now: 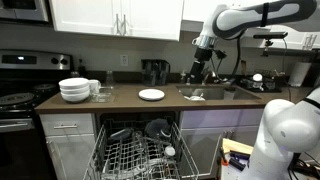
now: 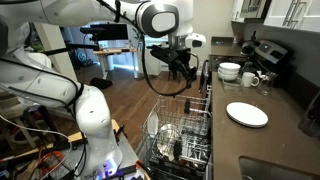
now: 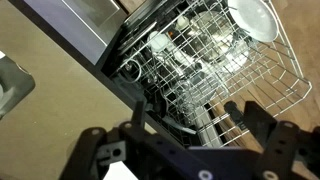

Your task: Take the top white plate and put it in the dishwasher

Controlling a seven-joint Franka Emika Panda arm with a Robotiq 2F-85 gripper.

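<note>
A flat round white plate lies alone on the dark counter, also seen in an exterior view. The dishwasher stands open below the counter with its grey wire rack pulled out. My gripper hangs in front of the counter above the rack, away from that plate; it shows in an exterior view too. In the wrist view my gripper is open and empty over the rack. A white round dish stands in the rack's far corner.
Stacked white bowls and a mug sit on the counter near the black-topped stove. A sink is set in the counter. Dark dishes sit in the rack. Upper cabinets hang above.
</note>
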